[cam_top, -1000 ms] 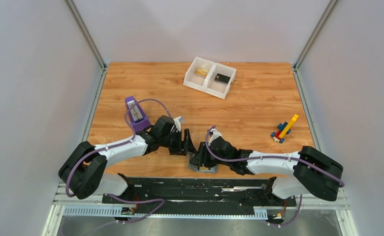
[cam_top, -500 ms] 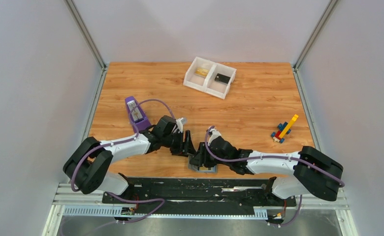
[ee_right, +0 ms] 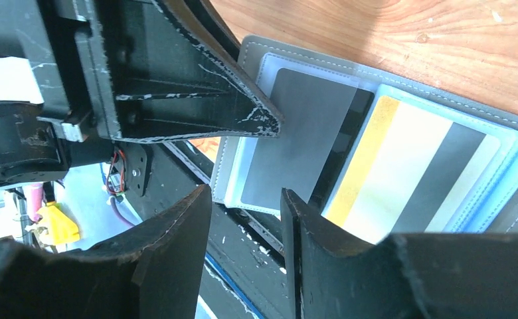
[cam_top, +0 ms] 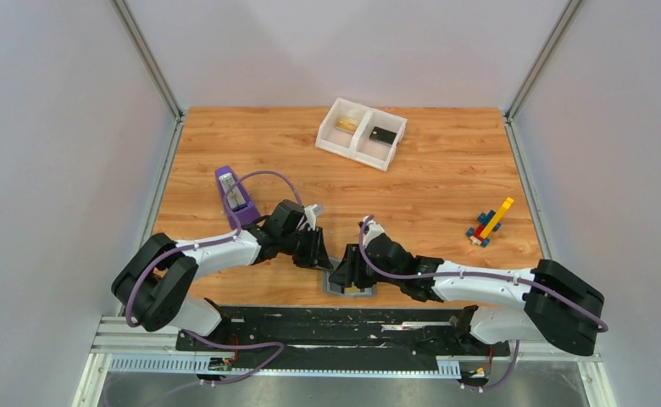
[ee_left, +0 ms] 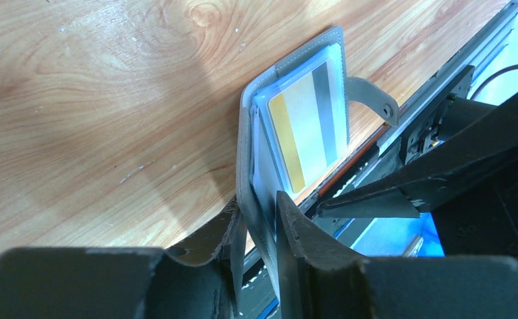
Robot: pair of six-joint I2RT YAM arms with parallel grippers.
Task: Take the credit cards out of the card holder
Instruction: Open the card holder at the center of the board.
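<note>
The grey card holder [cam_top: 350, 288] lies open at the table's near edge, between the two grippers. In the left wrist view its grey cover [ee_left: 250, 133] stands up between my fingers, and my left gripper [ee_left: 259, 206] is shut on that edge. A gold-striped credit card [ee_left: 306, 129] shows in a clear sleeve. In the right wrist view the card holder [ee_right: 256, 48] holds a grey sleeve and a gold-and-grey credit card [ee_right: 402, 173]. My right gripper [ee_right: 246, 193] hangs open over the holder's near edge with nothing between its fingers. In the top view the left gripper [cam_top: 323, 259] and right gripper [cam_top: 344, 275] almost meet.
A white two-compartment tray [cam_top: 354, 146] stands at the back with a yellowish item and a small black piece. A purple object [cam_top: 234, 197] sits left, a toy brick figure [cam_top: 490, 223] right. The black metal rail [cam_top: 344, 326] runs just beyond the table's near edge.
My left gripper has lowered slightly and closed on the card holder's left edge. The right gripper has shifted slightly and its jaws stand a little wider.
</note>
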